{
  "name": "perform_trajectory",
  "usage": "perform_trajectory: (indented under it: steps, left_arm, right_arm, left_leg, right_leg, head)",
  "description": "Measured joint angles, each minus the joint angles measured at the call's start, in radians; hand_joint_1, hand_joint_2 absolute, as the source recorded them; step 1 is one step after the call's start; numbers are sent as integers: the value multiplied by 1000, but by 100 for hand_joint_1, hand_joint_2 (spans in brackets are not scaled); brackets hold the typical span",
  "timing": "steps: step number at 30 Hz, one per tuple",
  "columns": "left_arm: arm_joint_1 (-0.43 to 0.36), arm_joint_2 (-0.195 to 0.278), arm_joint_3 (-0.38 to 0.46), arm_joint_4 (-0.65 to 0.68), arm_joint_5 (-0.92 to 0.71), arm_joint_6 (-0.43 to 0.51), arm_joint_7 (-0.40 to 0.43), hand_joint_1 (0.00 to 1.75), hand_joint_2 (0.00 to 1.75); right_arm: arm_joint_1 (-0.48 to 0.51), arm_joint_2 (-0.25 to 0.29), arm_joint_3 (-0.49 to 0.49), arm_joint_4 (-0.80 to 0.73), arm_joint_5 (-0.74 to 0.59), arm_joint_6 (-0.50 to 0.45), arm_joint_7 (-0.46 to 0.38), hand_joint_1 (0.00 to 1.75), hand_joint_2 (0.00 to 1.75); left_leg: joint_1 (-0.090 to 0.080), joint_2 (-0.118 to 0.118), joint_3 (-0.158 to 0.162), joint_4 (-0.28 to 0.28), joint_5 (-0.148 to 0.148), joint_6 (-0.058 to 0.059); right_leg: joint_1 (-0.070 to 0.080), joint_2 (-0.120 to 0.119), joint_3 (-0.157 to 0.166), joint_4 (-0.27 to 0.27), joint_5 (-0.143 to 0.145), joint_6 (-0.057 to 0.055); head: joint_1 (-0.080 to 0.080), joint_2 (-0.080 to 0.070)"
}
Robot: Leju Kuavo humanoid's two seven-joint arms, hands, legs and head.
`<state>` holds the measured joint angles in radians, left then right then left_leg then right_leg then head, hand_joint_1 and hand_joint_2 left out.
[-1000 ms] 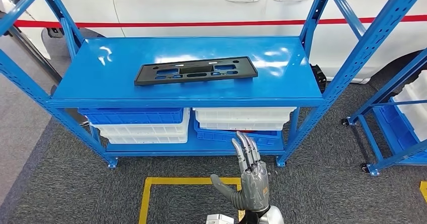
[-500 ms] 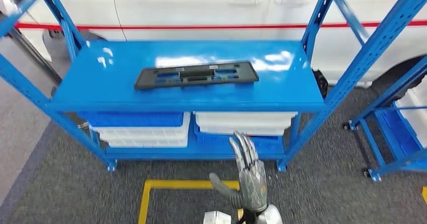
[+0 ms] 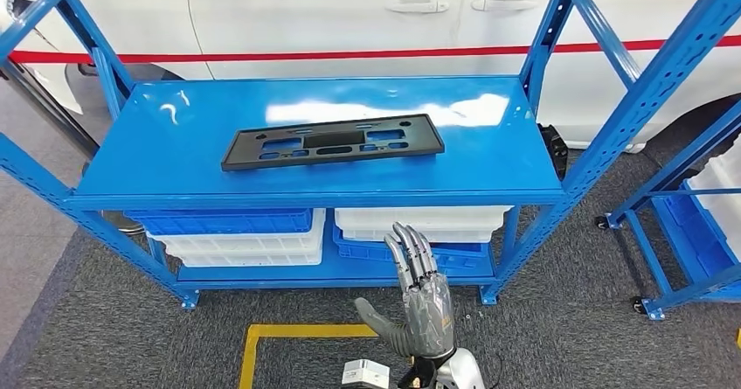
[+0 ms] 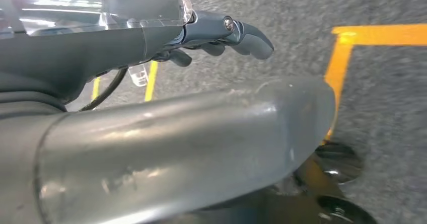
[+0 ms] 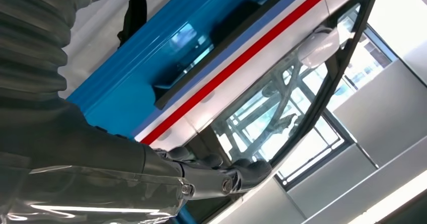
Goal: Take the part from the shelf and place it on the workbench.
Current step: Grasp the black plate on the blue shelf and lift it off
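Observation:
The part is a long flat black plate with cut-outs point(image 3: 332, 142), lying on the top board of the blue shelf point(image 3: 175, 157), about at its middle. My right hand point(image 3: 419, 297) is raised in front of the shelf's lower level, fingers straight and apart, thumb out to the side, holding nothing; it stays well below and short of the part. The right wrist view shows this right hand point(image 5: 151, 178) with the part point(image 5: 211, 58) as a dark strip on the blue board beyond. My left hand point(image 4: 221, 32) hangs over the grey floor with its fingers loosely extended and empty.
White and blue bins point(image 3: 253, 232) fill the shelf's lower level. A white car point(image 3: 349, 13) with a red stripe stands behind it. Blue uprights point(image 3: 612, 118) frame the shelf's right side, and a second blue rack point(image 3: 690, 232) stands further right. Yellow tape point(image 3: 297, 332) marks the grey carpet.
The whole picture has shifted, so the camera moved; the shelf now sits slightly lower and nearer. My right hand has shifted a little and stays spread.

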<state>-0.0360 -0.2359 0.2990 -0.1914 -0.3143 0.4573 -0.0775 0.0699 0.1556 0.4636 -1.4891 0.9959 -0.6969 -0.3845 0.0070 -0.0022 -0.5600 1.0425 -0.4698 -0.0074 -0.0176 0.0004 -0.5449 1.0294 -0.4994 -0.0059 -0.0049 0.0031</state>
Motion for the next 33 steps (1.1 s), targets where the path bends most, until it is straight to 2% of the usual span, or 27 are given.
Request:
perform_trajectory:
  steps: [3,5,6,8,9,10,11,13,14,15,17,19,21,22,24,25,26,27,29,30,31,33]
  left_arm:
    - [0,-1,2,0,0,0,-1,0,0]
    - [1,-1,3,0,0,0,-1,0,0]
    - [1,-2,3,0,0,0,-1,0,0]
    - [1,-2,3,0,0,0,-1,0,0]
    - [1,-2,3,0,0,0,-1,0,0]
    - [1,-2,3,0,0,0,-1,0,0]
    - [2,-2,3,0,0,0,-1,0,0]
    - [2,-2,3,0,0,0,-1,0,0]
    - [2,-3,3,-1,0,0,-1,0,0]
    - [2,-4,3,-1,0,-1,-1,0,0]
    - [1,-6,3,-1,0,-1,-1,0,0]
    - [-2,-6,3,-2,0,-1,-1,0,0]
    - [-4,-6,4,-3,-1,0,-1,0,0]
    - [-4,-6,4,-4,-1,0,-1,0,0]
    - [-2,-6,4,-4,-2,3,0,0,0]
    - [-1,-6,5,-4,-3,4,0,0,0]
    - [0,-6,5,-4,-4,7,3,0,0]
    - [1,-5,6,-4,-6,8,8,0,0]
    - [2,-2,10,-4,-3,11,21,0,0]
    - [2,-1,15,-4,1,10,26,0,0]
    - [2,2,20,-4,6,7,27,0,0]
    - [2,8,29,-4,10,-4,26,0,0]
  right_arm:
    - [-6,-1,5,6,-1,0,3,0,175]
    - [-10,-2,7,8,-1,0,3,0,175]
    - [-11,-3,8,9,-1,0,3,0,175]
    - [-11,-4,9,12,-1,0,3,0,175]
    - [-11,-5,9,14,-1,0,3,0,175]
    - [-11,-6,10,16,-1,0,3,0,175]
    - [-10,-6,10,16,-1,0,3,0,175]
    - [-11,-6,11,17,-1,0,3,0,175]
    - [-11,-6,11,17,-1,0,4,0,175]
    - [-11,-7,11,18,-2,0,4,0,175]
    - [-11,-7,14,19,-2,0,4,0,175]
    - [-12,-7,16,19,-2,0,4,0,175]
    - [-12,-7,17,19,-4,0,5,0,175]
    - [-12,-7,17,19,-5,0,6,0,175]
    - [-12,-7,17,21,-9,0,8,0,175]
    - [-12,-7,17,23,-12,0,9,0,175]
    - [-11,-7,17,25,-14,0,9,0,175]
    - [-11,-7,18,27,-19,0,8,0,175]
    - [-11,-10,22,29,-42,0,-1,0,175]
    - [-12,-13,27,30,-58,0,-7,0,175]
    - [-13,-17,34,30,-72,0,-14,0,175]
    - [-15,-26,47,32,-88,0,-19,0,175]
  left_leg:
    - [-1,-2,6,-15,-6,20]
    - [2,-2,15,-25,-5,35]
    - [2,-1,19,-28,-6,41]
    - [-1,-1,23,-28,-12,49]
    - [-3,-2,26,-28,-15,51]
    - [-6,-3,33,-28,-20,52]
    - [-7,-4,42,-28,-27,51]
    - [-10,-6,60,-29,-40,49]
    - [-13,-6,65,-29,-46,47]
    - [-15,-7,68,-28,-51,43]
    - [-16,-5,69,-31,-59,34]
    - [-14,-3,76,-35,-66,24]
    - [-12,-1,65,4,-89,11]
    - [-10,-1,42,51,-110,5]
    - [-3,-1,-40,188,-157,-8]
    - [1,-1,-77,237,-161,-13]
    - [6,-1,-100,256,-147,-18]
    - [10,-1,-102,231,-109,-22]
    - [17,0,-66,108,-15,-28]
    - [16,0,-45,49,13,-28]
    - [16,0,-32,15,24,-22]
    - [10,-1,-25,-5,13,0]
  right_leg:
    - [1,-2,2,-2,-3,16]
    - [0,-2,-21,48,-31,23]
    - [-1,-2,-52,106,-56,25]
    - [0,-1,-136,241,-100,27]
    - [0,-1,-167,281,-101,27]
    - [1,-1,-180,283,-79,24]
    - [3,-1,-172,246,-40,20]
    - [9,-1,-128,122,48,6]
    - [13,-1,-106,73,69,-1]
    - [16,-2,-92,39,74,-6]
    - [21,-2,-78,15,61,-12]
    - [17,1,-68,0,57,-14]
    - [10,0,-51,-16,53,-21]
    - [7,-2,-42,-21,50,-24]
    - [6,-5,-30,-23,39,-28]
    - [5,-5,-23,-23,33,-27]
    - [3,-4,-14,-23,26,-25]
    - [1,-3,-4,-23,19,-22]
    - [-4,0,18,-22,2,-11]
    - [-5,1,25,-19,-7,-4]
    - [-4,1,28,-18,-13,4]
    - [-2,2,30,-16,-18,17]
  head:
    - [5,0]
    - [7,0]
    - [8,0]
    - [9,0]
    - [9,0]
    - [9,0]
    - [9,0]
    - [10,0]
    - [9,0]
    - [8,0]
    - [5,0]
    - [5,0]
    - [2,0]
    - [1,0]
    - [-3,0]
    - [-3,0]
    - [-3,0]
    - [-3,0]
    - [-3,0]
    - [-5,0]
    - [-7,0]
    - [-7,0]
